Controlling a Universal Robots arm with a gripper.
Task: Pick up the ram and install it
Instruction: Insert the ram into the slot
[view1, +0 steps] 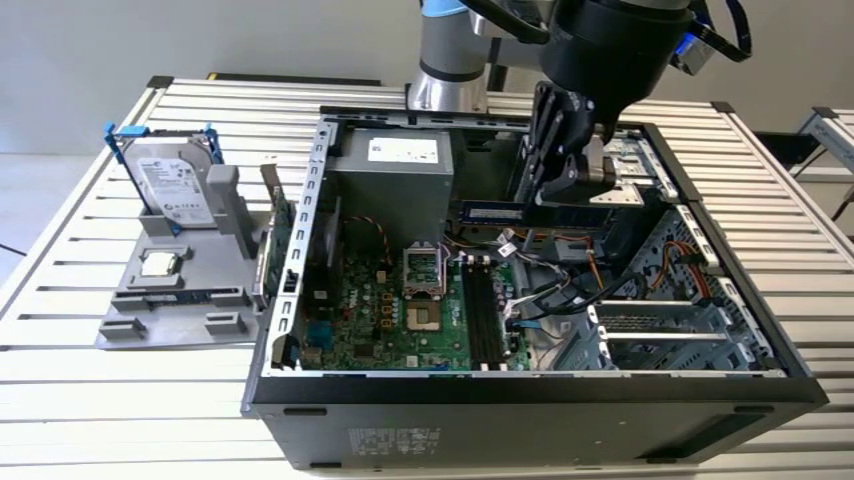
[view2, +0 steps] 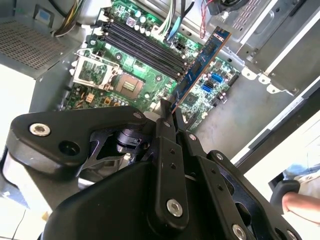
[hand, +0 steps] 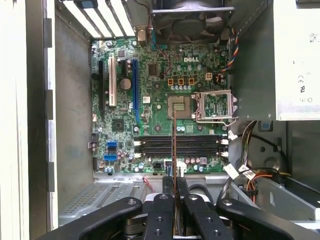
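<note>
My gripper (view1: 537, 200) hangs inside the open computer case (view1: 287, 300), shut on the ram (view1: 497, 212), a narrow blue-green stick with dark chips. In the second wrist view the ram (view2: 202, 62) sticks out from between the fingers (view2: 169, 145) and slants above the motherboard. In the first wrist view I see the ram (hand: 174, 145) edge-on as a thin line, crossing over the black memory slots (hand: 200, 146), with my gripper (hand: 174, 186) shut on its near end. The ram is held above the memory slots (view1: 483, 320) and is not seated in them.
A hard drive in a blue frame (view1: 174, 190) and a green card (view1: 280, 250) stand in a grey holder (view1: 174, 300) at the exterior view's left. The power supply (view1: 394, 185), CPU socket (hand: 180, 106), loose cables (view1: 561, 290) and a fan (hand: 192, 20) surround the slots. A person's hand (view2: 300, 202) is nearby.
</note>
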